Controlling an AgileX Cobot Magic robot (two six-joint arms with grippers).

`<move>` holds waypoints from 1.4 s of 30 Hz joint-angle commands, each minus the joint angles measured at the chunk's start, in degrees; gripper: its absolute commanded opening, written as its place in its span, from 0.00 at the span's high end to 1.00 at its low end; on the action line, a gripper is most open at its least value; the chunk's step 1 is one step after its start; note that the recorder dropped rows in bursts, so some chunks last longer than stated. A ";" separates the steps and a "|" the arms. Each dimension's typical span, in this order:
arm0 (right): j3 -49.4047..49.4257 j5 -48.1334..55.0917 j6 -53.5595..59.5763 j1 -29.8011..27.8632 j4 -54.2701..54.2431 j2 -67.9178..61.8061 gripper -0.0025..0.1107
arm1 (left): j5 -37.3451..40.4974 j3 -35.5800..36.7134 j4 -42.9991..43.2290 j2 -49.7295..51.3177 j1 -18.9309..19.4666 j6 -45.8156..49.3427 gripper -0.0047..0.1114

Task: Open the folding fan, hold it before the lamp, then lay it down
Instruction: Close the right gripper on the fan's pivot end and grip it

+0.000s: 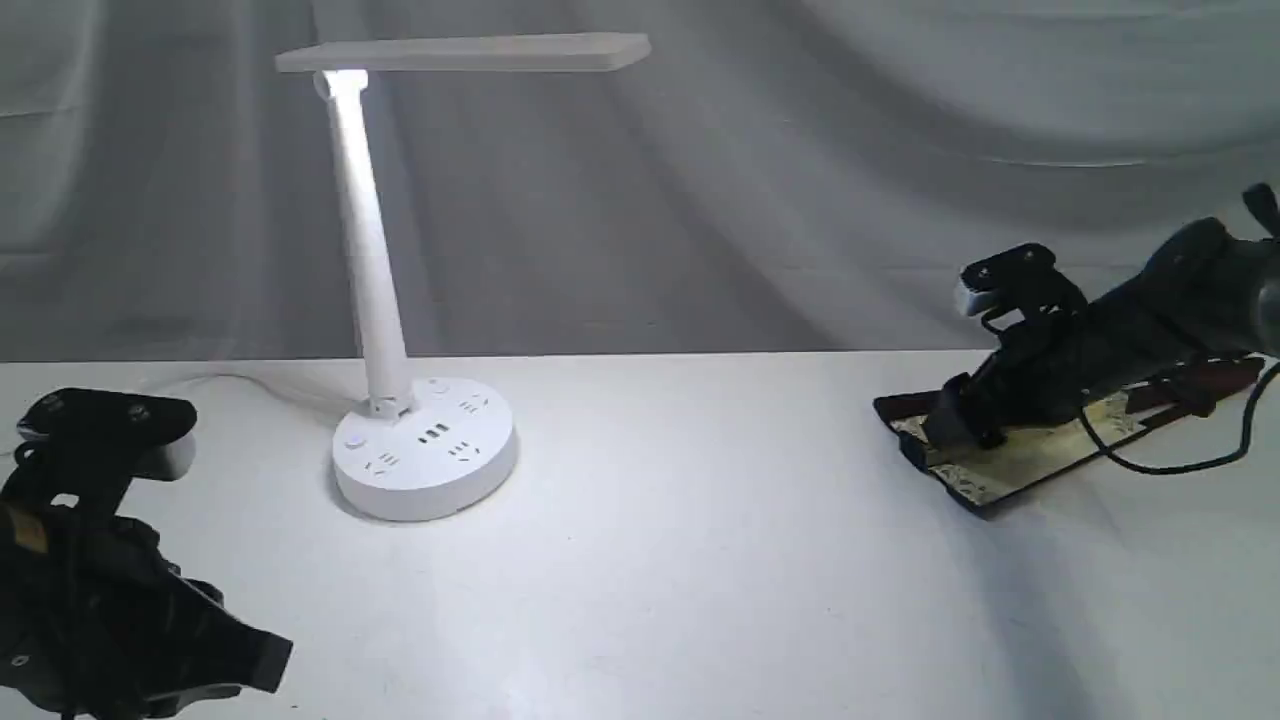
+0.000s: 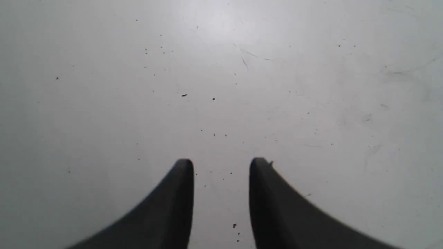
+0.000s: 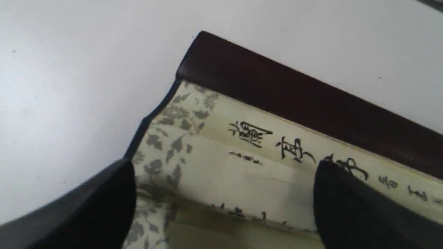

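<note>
left tool: low, angled downward, jaws partly apart | right tool: tilted down, jaws wide apart

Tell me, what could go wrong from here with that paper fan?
The right end effector stands open over the folding fan; closing on its thin paper leaf could crease or tear it. The fan lies flat on the smooth table, so it might slide away rather than be gripped. Carried toward the lamp, it could knock the slim stem.

left arm: matte black | right arm: black, black cable, grey-faced camera | left gripper: dark tapered fingers
</note>
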State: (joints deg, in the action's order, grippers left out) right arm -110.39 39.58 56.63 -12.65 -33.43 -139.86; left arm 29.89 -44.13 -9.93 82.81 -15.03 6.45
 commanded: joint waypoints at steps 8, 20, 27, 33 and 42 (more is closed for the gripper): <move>-0.38 -6.44 7.20 -0.02 1.23 -1.68 0.33 | 0.44 -0.31 -0.20 -0.02 -0.38 0.19 0.72; -0.38 1.62 7.59 0.09 7.37 -2.34 0.34 | 0.34 -0.20 0.03 -0.02 -0.38 0.19 0.72; -0.38 12.22 2.85 0.87 9.09 -2.34 0.34 | 0.79 -0.20 0.03 -0.02 -0.38 0.19 0.72; -0.38 15.58 -5.68 4.97 10.98 -1.70 0.34 | 0.91 -0.20 0.03 -0.02 -0.38 0.19 0.72; -0.38 15.81 -7.56 13.60 11.96 0.30 0.34 | 0.91 -0.20 0.03 -0.02 -0.38 0.19 0.72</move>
State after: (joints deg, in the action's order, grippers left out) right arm -111.55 52.98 49.75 -0.51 -21.70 -139.92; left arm 30.94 -44.13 -9.93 82.81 -15.03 6.58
